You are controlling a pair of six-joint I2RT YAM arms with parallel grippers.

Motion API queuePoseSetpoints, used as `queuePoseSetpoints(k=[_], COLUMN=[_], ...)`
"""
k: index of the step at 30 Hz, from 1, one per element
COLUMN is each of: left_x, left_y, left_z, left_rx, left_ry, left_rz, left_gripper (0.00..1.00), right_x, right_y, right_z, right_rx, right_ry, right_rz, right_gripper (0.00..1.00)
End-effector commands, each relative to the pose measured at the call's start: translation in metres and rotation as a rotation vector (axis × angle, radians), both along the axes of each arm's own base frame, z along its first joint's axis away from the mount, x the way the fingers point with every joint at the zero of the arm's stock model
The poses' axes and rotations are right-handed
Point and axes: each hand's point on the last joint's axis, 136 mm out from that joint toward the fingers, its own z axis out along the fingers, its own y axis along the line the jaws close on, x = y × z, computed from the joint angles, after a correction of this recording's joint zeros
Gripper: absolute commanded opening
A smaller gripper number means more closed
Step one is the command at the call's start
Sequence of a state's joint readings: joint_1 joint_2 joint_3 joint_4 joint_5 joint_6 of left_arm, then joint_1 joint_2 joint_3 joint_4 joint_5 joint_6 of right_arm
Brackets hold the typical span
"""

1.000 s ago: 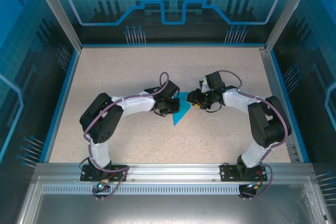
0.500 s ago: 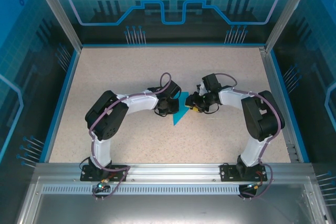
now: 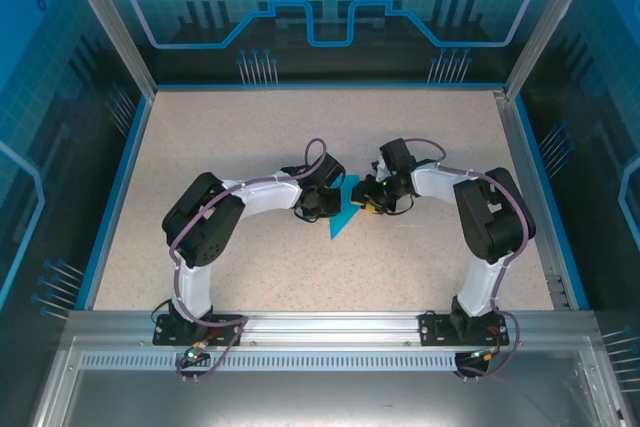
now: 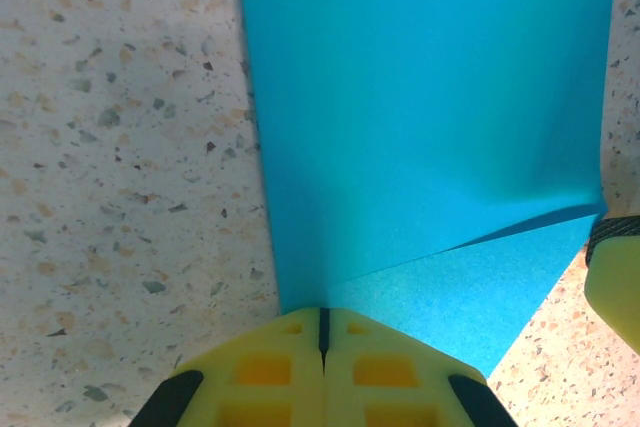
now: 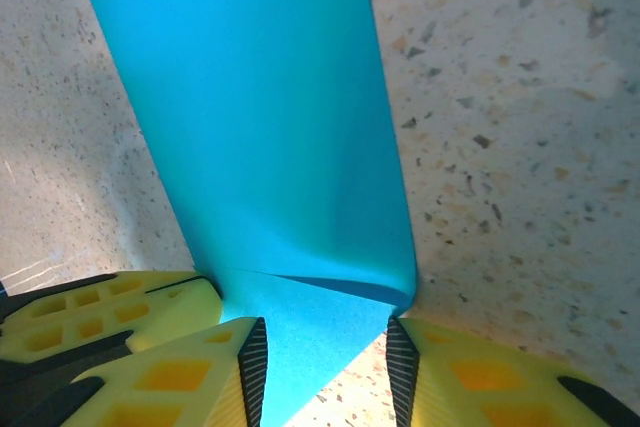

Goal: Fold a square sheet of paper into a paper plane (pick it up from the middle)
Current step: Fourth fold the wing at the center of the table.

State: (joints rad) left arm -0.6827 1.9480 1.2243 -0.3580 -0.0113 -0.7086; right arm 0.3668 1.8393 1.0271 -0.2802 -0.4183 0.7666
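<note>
Both arms reach in from their bases toward the middle of the table (image 3: pixel 250 127). Each is bent at a raised elbow out to its own side, with the forearm stretched low and inward, so the two wrists nearly meet. The paper (image 3: pixel 343 215) lies between them, a blue shape that narrows to a point toward the near edge.

The left gripper (image 3: pixel 325 202) comes at the paper from the left. In its wrist view the yellow fingers (image 4: pixel 260 372) are pressed together with only a thin seam between them. The edge of the paper (image 4: pixel 420 117) runs straight into that seam, so the left gripper (image 4: pixel 322 319) has it pinched. One layer spreads broadly away from the fingers over the speckled table (image 4: pixel 120 147), and a second layer shows beneath it on the right. A finger of the right gripper (image 4: pixel 618 287) sits at that corner.

The right gripper (image 3: pixel 368 202) comes in from the other side, low over the table. Its jaws stand apart, one black pad (image 5: pixel 254 367) on either side of a corner of the paper (image 5: pixel 270 127), where the top layer curls up off the lower one. I cannot tell whether the pads touch the sheet. The fingers of the left gripper (image 5: pixel 100 312) sit just beside it.
</note>
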Motion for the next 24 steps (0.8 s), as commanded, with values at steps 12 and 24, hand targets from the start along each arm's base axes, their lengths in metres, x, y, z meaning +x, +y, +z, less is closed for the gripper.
queuePoseSetpoints(k=[12, 24], left_x=[-0.0099, -0.0111], left_y=[0.0165, 0.0171], left_z=[-0.0153, -0.0155], left_rx=[0.062, 0.061], left_ry=[0.065, 0.067], left_rz=[0.036, 0.037], left_gripper=[0.0, 0.0], right_x=[-0.0013, 0.0006], right_y=[0.0021, 0.0081], right_z=[-0.0043, -0.0018], right_rx=[-0.014, 0.025], right_ry=[0.025, 0.015], right_rz=[0.001, 0.008], right_gripper=[0.4, 0.38])
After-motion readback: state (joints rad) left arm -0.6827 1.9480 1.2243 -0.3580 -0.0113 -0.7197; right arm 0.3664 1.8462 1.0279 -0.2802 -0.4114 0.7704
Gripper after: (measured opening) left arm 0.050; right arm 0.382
